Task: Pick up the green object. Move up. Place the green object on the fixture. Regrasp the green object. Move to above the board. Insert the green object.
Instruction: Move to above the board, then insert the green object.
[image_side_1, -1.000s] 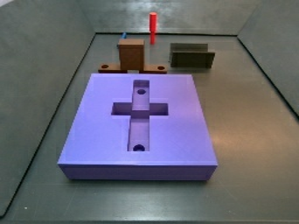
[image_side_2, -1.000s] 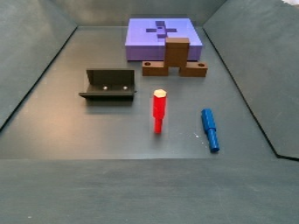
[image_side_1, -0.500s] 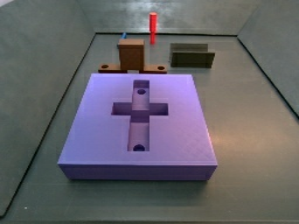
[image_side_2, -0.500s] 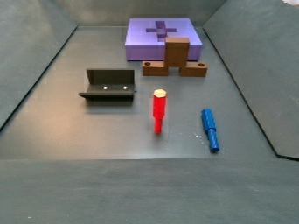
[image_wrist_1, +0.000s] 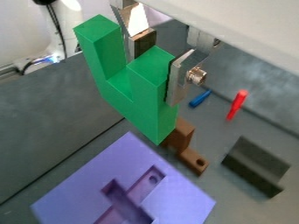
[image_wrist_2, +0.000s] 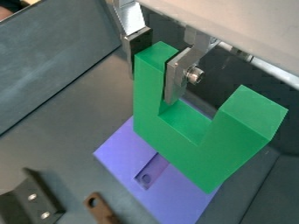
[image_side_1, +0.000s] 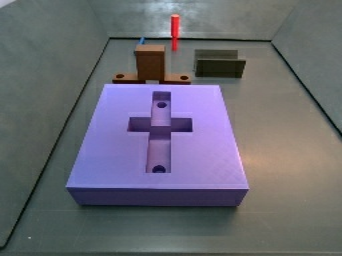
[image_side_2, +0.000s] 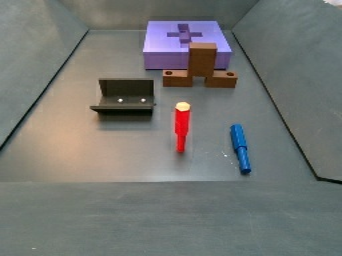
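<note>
My gripper (image_wrist_1: 158, 57) shows only in both wrist views and is out of both side views. It is shut on the green object (image_wrist_1: 128, 79), a bright green U-shaped piece, gripping one arm of it between the silver fingers (image_wrist_2: 176, 74). The piece (image_wrist_2: 187, 131) hangs high over the purple board (image_wrist_2: 128, 153), which also shows in the wrist view (image_wrist_1: 93, 188). The board (image_side_1: 201, 140) lies flat with a cross-shaped slot and two round holes, empty in both side views (image_side_2: 160, 48). The dark fixture (image_side_1: 221, 65) (image_side_2: 124, 98) stands empty on the floor.
A brown upright block on a flat base (image_side_1: 150, 62) (image_side_2: 202, 65) stands right next to the board's end. A red rod (image_side_2: 182, 127) stands upright and a blue peg (image_side_2: 239, 147) lies near it. Grey walls enclose the floor.
</note>
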